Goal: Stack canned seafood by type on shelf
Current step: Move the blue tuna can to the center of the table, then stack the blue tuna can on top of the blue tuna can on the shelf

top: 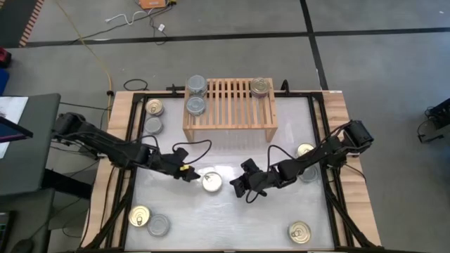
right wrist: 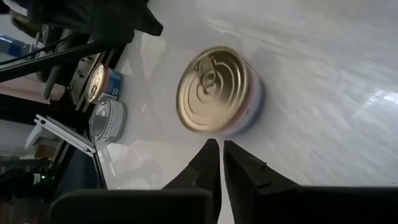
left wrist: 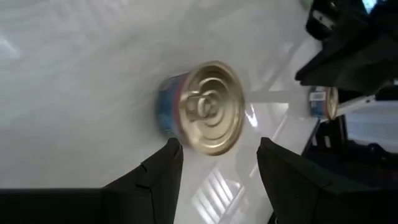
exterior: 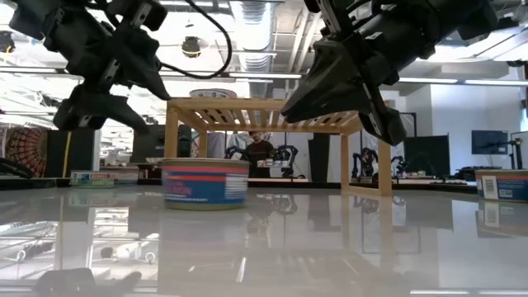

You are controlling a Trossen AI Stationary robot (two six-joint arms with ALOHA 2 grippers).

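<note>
From above, I see the shelf (top: 230,102) at twelve o'clock on the white surface (top: 225,218), with silver-topped cans (top: 196,95) stacked at its nine o'clock end and a gold-lidded stack (top: 261,87) at its three o'clock end. A gold-lidded can (top: 211,182) stands at the centre; my left hand (top: 190,174) sits just at its nine o'clock, my right hand (top: 241,187) near its three o'clock. Loose cans lie along both edges.

At surface level, that can (exterior: 205,182) stands upright in front of the shelf (exterior: 280,115), both hands above it.

My left wrist camera shows my fingers (left wrist: 155,174) apart, the can (left wrist: 202,107) just beyond them, unheld.

My right wrist camera shows the fingertips (right wrist: 208,163) nearly together, gripping nothing, short of the can (right wrist: 217,90).
</note>
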